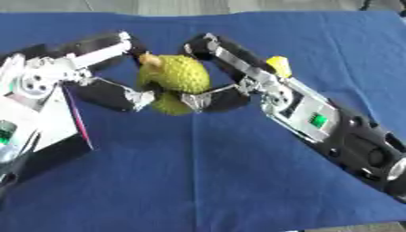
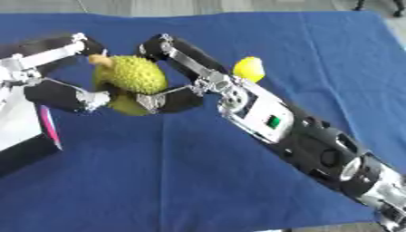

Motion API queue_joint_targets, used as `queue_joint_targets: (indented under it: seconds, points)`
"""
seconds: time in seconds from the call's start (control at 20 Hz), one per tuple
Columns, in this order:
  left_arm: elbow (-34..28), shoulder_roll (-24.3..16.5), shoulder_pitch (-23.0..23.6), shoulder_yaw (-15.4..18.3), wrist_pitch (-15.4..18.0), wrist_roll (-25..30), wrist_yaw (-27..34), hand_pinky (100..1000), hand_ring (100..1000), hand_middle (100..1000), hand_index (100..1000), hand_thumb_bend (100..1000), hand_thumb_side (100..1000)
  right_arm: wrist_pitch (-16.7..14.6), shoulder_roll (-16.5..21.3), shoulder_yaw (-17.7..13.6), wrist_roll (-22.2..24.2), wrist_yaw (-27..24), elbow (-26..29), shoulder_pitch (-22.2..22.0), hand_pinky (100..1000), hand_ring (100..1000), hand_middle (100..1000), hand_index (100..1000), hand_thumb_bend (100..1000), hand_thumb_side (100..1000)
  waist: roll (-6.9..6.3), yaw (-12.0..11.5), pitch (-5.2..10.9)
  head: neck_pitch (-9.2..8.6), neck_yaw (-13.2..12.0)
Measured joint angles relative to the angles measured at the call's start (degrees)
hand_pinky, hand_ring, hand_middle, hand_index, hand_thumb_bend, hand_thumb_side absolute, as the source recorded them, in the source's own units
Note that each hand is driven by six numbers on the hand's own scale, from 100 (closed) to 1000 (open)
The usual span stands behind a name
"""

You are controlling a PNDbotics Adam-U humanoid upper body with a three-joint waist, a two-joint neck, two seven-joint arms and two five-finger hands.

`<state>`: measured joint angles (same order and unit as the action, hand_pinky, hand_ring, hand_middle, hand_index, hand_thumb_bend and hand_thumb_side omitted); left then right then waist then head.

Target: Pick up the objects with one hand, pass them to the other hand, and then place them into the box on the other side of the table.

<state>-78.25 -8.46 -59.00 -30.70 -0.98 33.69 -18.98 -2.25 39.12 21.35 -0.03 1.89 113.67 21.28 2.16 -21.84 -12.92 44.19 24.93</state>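
Left hand (image 1: 103, 68) and right hand (image 1: 226, 74) meet over the middle of the table (image 1: 238, 190), both curled round the same spiky green fruit (image 1: 176, 74). Left fingers wrap it from the left, thumb underneath; right fingers come over the top right, thumb under the lower right. Fruit is held between the two hands, brown stem pointing up-left. A yellow-green patch shows just under it; cannot tell whether that is part of the fruit.

Small yellow fruit (image 2: 248, 68) lies on the blue cloth just beside the right wrist, far side.

Box (image 1: 47, 131) at the left edge: white wall, pink edge, dark side. Contents not visible.

No readable writing anywhere.
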Motion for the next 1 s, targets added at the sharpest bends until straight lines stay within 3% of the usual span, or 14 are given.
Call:
queue_joint_targets:
  seconds: [0.15, 0.55, 1.0]
  points:
    - [0.41, 0.0, 0.06, 0.12, -0.65, -0.89, 2.31, 931, 526, 327, 358, 100, 291, 1.35, 0.0, -0.03, 0.55, 0.4, 0.0, -0.07, 719, 647, 538, 717, 455, 100, 0.0, 0.05, 0.0, 0.0, 0.0]
    - [0.46, -0.01, 0.06, 0.08, -2.61, -2.75, 5.27, 916, 488, 291, 320, 100, 262, 1.65, 0.0, -0.04, 2.04, 0.89, 0.0, -0.06, 744, 686, 578, 744, 456, 100, 0.0, 0.21, -0.11, 0.01, 0.0]
    - [-0.24, -0.09, 0.05, -0.19, -2.19, -4.29, 4.22, 883, 473, 281, 313, 100, 187, 1.2, 0.0, -0.07, 3.94, 1.9, -0.02, -0.13, 808, 833, 799, 889, 288, 417, 0.0, 0.27, -0.12, 0.01, 0.0]
